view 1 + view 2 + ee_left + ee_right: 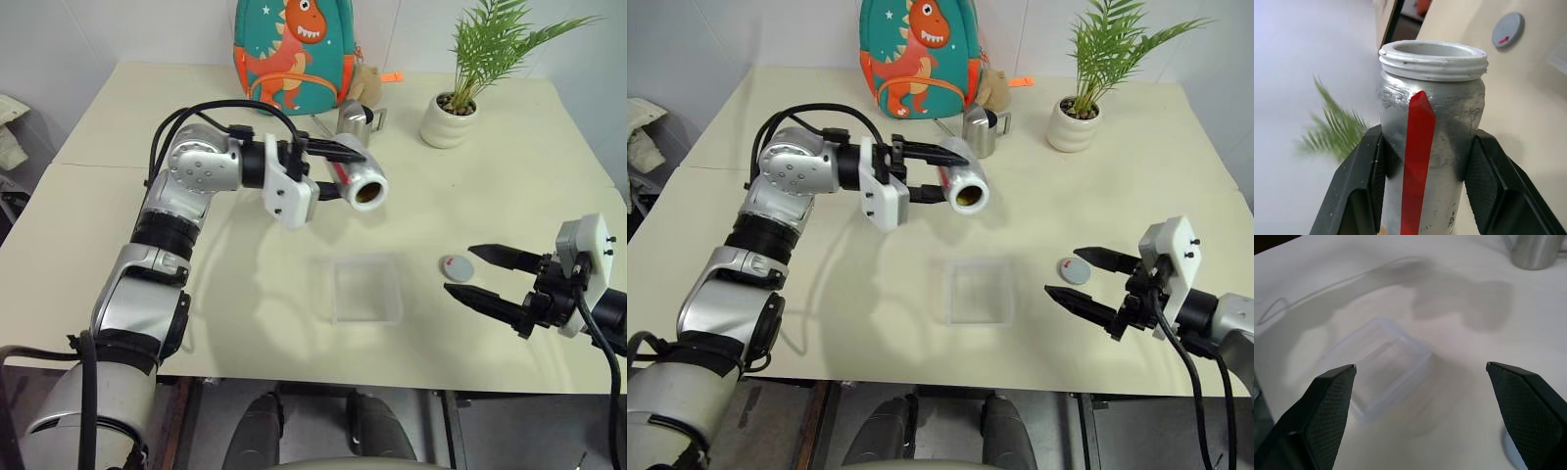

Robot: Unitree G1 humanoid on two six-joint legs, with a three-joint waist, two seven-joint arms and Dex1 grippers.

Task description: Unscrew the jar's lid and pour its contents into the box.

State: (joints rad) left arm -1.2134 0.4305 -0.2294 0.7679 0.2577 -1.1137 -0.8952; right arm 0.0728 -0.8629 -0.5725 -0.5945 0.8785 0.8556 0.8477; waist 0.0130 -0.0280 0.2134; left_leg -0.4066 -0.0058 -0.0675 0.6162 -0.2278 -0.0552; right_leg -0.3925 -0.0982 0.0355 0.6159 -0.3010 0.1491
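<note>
Left arm is raised and bent across the front, its wrist turned so the left gripper points level toward the robot's right, both black fingers clamped on the jar it carries on its side. Right arm is held low at the right, right gripper pointing inward with fingers spread wide, holding nothing.

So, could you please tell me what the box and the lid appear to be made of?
The box looks like clear, glossy plastic: the table shows through its walls. The lid looks like matte grey plastic, with no shine, though that is less certain.
</note>
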